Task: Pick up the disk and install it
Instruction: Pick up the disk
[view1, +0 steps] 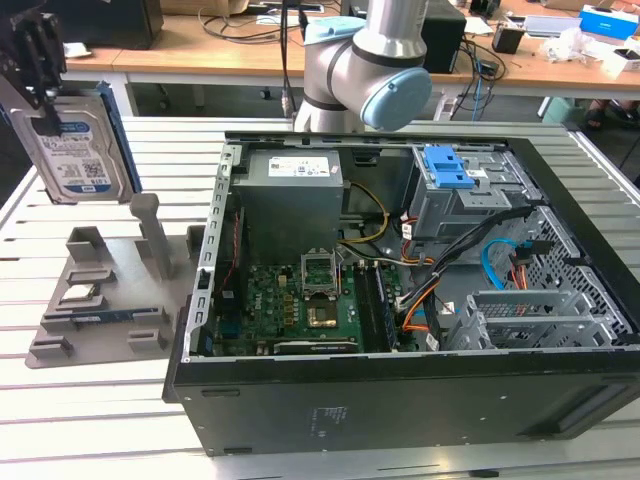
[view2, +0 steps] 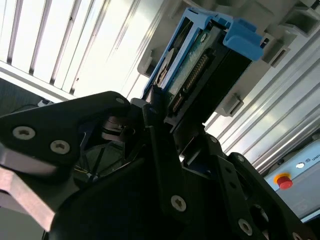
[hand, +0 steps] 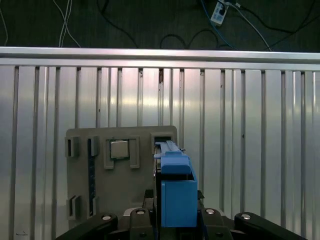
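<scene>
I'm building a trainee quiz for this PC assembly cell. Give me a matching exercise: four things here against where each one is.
Things:
1 disk
2 square chip
3 drive cage
4 power supply

Places:
A in a recess of the grey holder
B clamped in the gripper, clear of the holder
C in the computer case, under a blue latch
D in the case, just beyond the motherboard

Pairs: 1-B, 2-A, 3-C, 4-D
</scene>
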